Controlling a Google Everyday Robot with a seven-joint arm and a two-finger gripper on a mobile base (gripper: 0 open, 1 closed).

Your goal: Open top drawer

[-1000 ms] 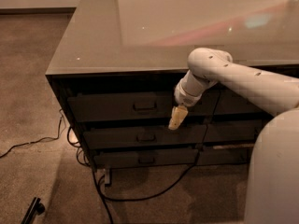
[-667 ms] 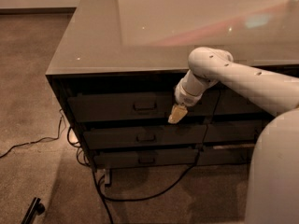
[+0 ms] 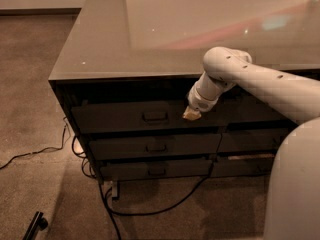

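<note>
Hanging just right of the handle [image 3: 155,116] on the top drawer [image 3: 112,120] — end effector [image 3: 192,114], grip unclear.

Probably an office: carpet [image 3: 30,109], glossy counter [image 3: 150,29] (cables [image 3: 150,211] trailing), gripper [image 3: 191,114] at top drawer [image 3: 125,116].

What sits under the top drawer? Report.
Two lower drawers sit stacked under the top drawer; their fronts hide the contents. The pincer is at the top drawer's front, right of the handle.
</note>
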